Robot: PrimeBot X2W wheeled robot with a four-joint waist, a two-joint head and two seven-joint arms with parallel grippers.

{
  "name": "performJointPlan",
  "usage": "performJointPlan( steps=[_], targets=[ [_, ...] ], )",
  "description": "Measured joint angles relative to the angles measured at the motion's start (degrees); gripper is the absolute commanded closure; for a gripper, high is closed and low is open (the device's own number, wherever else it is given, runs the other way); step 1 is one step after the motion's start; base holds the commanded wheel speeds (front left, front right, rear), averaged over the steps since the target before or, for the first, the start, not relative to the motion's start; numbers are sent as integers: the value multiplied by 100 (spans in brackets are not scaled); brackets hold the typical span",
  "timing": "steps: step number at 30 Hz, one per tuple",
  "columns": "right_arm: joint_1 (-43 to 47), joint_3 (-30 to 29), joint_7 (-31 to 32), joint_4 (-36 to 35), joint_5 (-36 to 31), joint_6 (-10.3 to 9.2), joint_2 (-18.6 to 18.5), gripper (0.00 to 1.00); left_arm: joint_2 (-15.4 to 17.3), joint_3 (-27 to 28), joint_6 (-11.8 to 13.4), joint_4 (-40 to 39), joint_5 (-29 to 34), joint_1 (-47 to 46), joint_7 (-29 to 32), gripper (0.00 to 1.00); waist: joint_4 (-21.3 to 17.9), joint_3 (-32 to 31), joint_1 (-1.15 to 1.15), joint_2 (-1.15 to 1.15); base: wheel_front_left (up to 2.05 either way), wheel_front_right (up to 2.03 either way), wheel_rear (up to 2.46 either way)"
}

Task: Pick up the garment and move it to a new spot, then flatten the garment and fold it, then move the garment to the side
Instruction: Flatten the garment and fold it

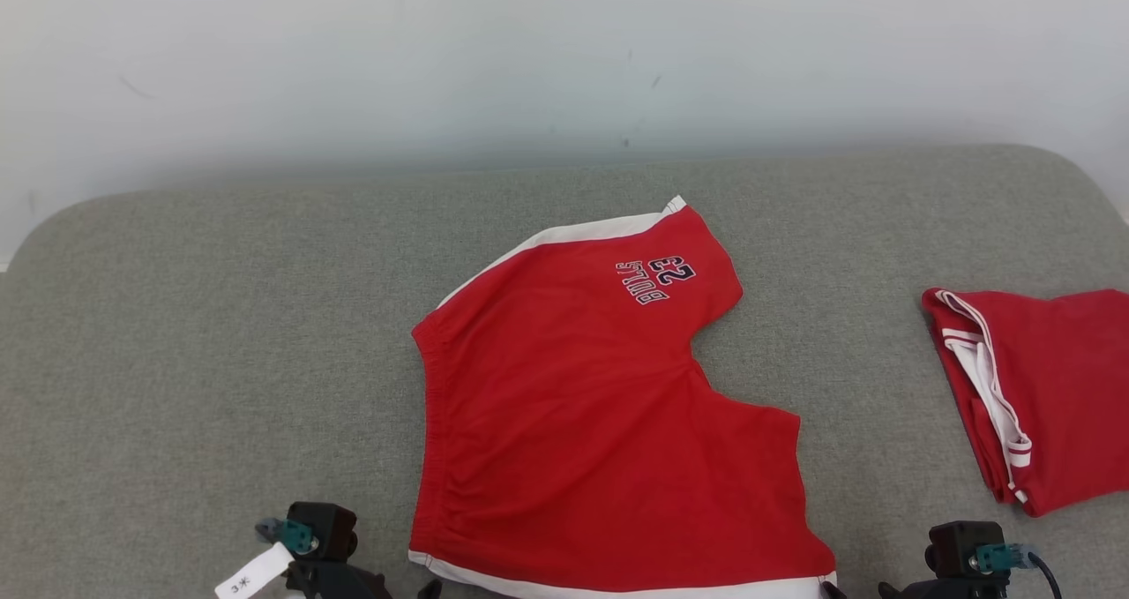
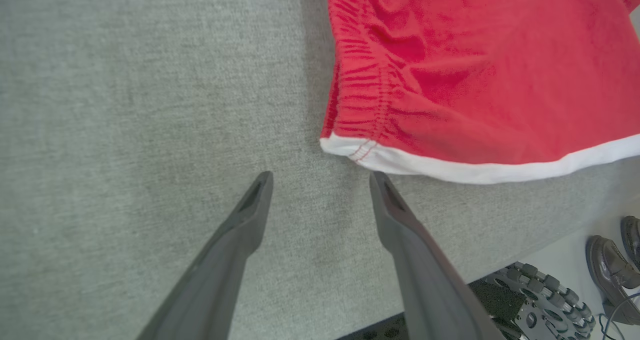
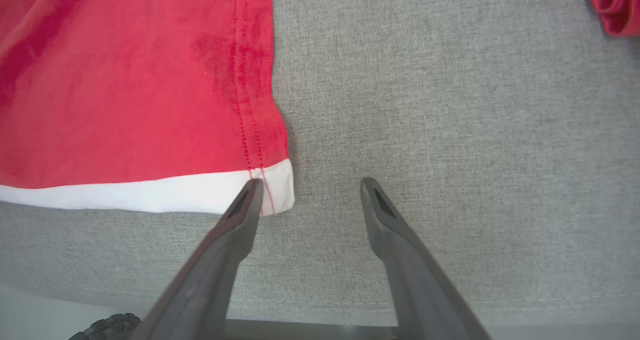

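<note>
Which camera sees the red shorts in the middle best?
The head view: the whole shorts lie spread on the grey cushion, and the number print is readable. The left wrist view catches the gathered waistband corner with white trim. The right wrist view catches a stitched leg-hem corner with its white stripe.

Bright, even, soft overhead light; faint shadows; slight blur and wide-angle stretch in wrist views.

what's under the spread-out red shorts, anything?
The red shorts lie flat on the grey cushion, which shows along every visible edge. No bulge hints at anything beneath, but the cloth covers that patch, so it cannot be confirmed.
</note>
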Motion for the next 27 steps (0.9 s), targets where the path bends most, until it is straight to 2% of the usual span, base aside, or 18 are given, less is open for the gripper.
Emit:
performJointPlan(
  steps=[10, 18, 27],
  targets=[
    [15, -99, 302, -193, -247, 0, 186, 0, -100, -25, -9, -21, -64, -52, 74, 0, 22, -22, 0, 0, 0, 0, 0],
    [16, -101, 530, -378, -359, 0, 246, 0, 26, 71, -9, -60, -55, -169, 65, 0, -40, 85, 0, 0, 0, 0, 0],
    [10, -169, 721, -483, -419, 0, 335, 0, 15, 12, -175, -4, -31, -381, 70, 0, -74, 207, 0, 0, 0, 0, 0]
  ],
)
